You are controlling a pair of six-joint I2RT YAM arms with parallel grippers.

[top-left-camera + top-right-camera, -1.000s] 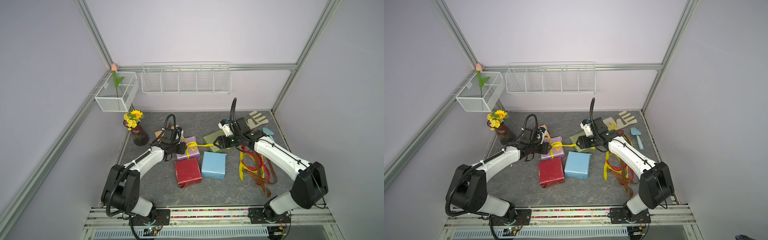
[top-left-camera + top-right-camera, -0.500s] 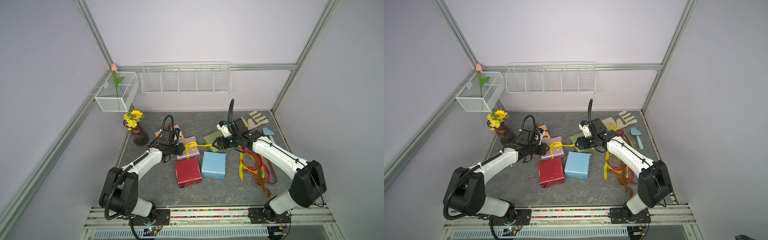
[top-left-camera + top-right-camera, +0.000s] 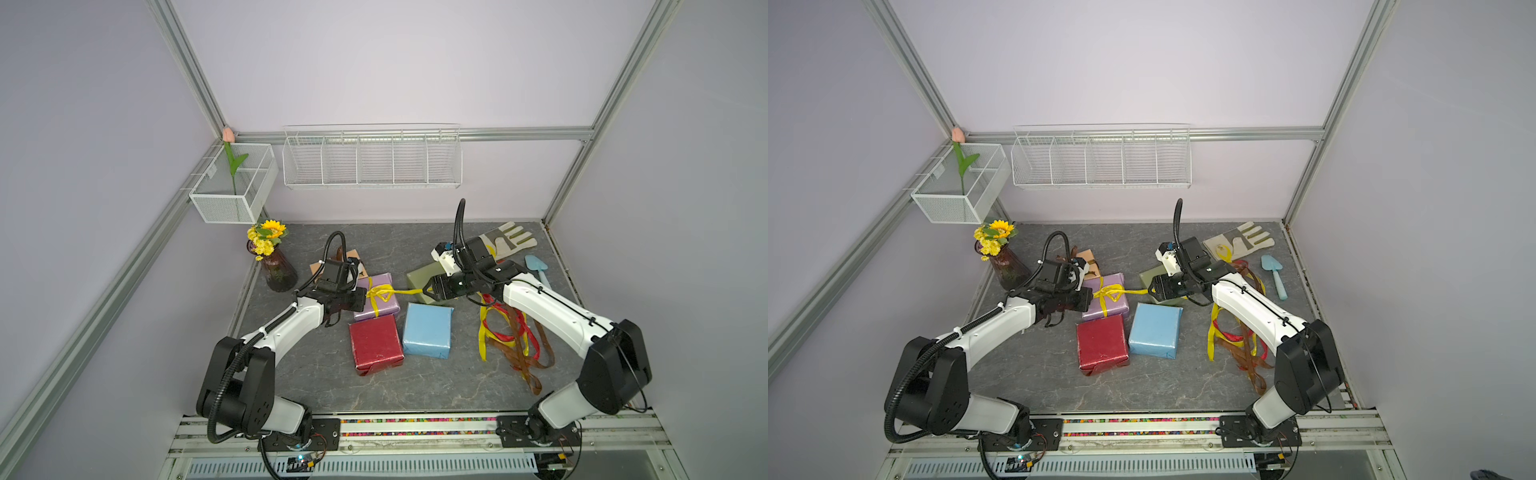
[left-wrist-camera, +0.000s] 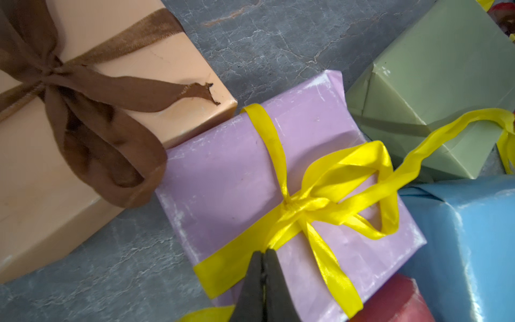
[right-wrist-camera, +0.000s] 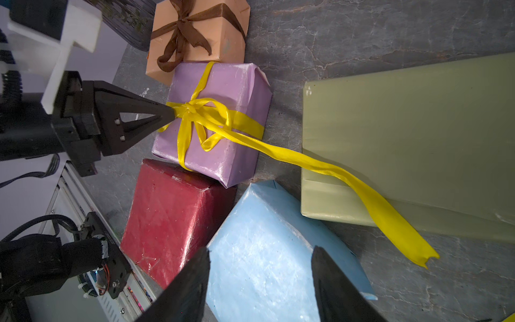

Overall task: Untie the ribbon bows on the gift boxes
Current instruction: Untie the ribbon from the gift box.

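1. Left wrist view showed you the tan-orange box [image 4: 33,181], its brown bow [image 4: 55,78] tied, just beside the lilac box [image 4: 223,178].
2. Your left gripper [image 4: 262,252] had its fingers pressed together at the yellow bow [image 4: 295,203] atop the lilac box; whether they caught ribbon, you couldn't tell.
3. Your right gripper [image 5: 260,251] stood spread near the lilac box, the bow's tail [image 5: 370,200] lying loose.

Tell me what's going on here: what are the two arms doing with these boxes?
The left gripper is shut on the yellow ribbon beside the knot on the lilac box. The bow is partly undone: one loop remains and a long tail runs out across the olive box. The right gripper hangs open near the tail's end, holding nothing. The tan box has its brown bow tied. The red box and blue box are bare; loose ribbons lie by the right arm.
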